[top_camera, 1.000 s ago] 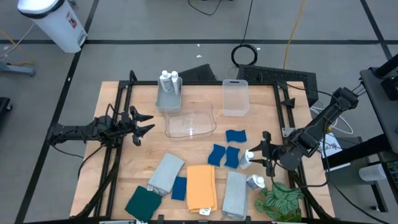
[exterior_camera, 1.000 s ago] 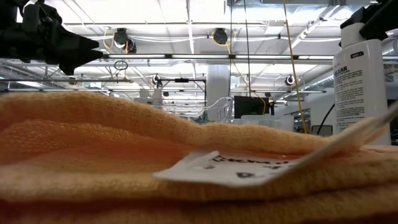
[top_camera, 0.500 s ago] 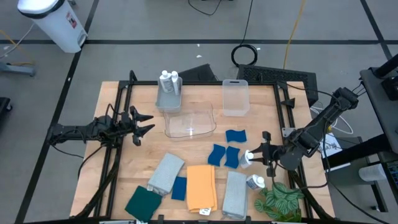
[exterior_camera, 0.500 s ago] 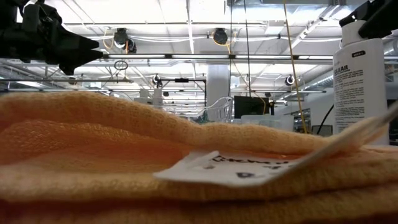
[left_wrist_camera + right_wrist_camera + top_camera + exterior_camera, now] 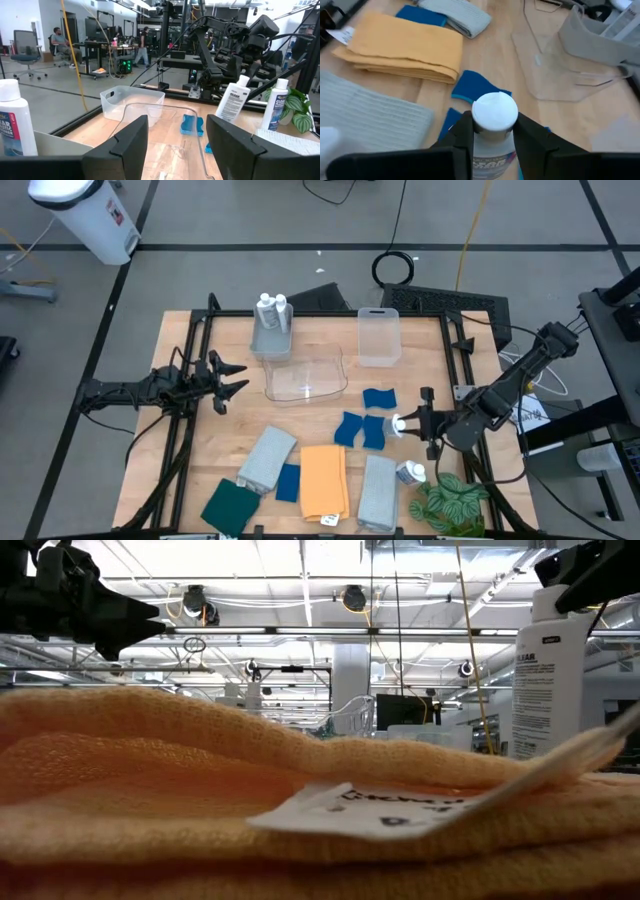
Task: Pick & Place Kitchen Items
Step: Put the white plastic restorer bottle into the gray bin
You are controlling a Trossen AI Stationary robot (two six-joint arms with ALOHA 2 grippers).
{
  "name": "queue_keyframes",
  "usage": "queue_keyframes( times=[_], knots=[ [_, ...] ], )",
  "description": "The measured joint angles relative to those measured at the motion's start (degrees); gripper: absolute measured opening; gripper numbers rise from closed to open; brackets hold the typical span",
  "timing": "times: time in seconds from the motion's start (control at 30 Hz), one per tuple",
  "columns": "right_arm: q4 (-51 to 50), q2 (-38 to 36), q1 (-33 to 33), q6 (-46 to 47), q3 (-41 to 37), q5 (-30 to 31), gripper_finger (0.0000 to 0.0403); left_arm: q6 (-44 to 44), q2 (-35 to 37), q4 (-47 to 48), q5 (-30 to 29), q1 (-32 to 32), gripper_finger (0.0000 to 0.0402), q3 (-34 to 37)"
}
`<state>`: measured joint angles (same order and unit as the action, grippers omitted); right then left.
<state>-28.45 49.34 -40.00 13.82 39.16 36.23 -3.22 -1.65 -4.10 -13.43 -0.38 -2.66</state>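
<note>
At the near edge of the wooden table (image 5: 320, 360) lie an orange cloth (image 5: 323, 479), grey cloths (image 5: 378, 490) and a dark green cloth (image 5: 229, 506). Farther in, the right gripper (image 5: 413, 424) is closed on a white bottle (image 5: 400, 423) beside blue sponges (image 5: 362, 430). The left gripper (image 5: 232, 377) waits with fingers apart, holding nothing. Beyond, the grey bin (image 5: 270, 340) holds two bottles (image 5: 272, 312); the clear bin (image 5: 378, 337) seems empty. A person sits in the room behind.

There are four white bottles (image 5: 271, 311), three blue sponges (image 5: 378, 398), two grey cloths (image 5: 267, 457), one orange cloth (image 5: 323, 478), one blue cloth (image 5: 288, 482), one dark green cloth (image 5: 228, 506), three plastic bins (image 5: 378, 336) and one plant (image 5: 450, 502).
</note>
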Motion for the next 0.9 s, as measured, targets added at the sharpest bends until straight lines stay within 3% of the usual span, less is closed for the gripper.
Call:
queue_keyframes(
  times=[0.27,0.6,0.9],
  knots=[
    [-0.2,0.0,3.3,-6.2,0.0,-0.4,0.0084,0.0,0.0,0.0,0.0,0.0,0.0207,0.0],
    [1.2,0.0,7.8,-2.7,0.0,-3.5,0.0085,0.0,0.0,0.0,0.0,0.0,0.0207,0.0],
    [1.5,-0.8,14.9,-2.6,0.0,-11.7,0.0079,0.0,0.0,0.0,0.0,0.0,0.0207,0.0]
  ],
)
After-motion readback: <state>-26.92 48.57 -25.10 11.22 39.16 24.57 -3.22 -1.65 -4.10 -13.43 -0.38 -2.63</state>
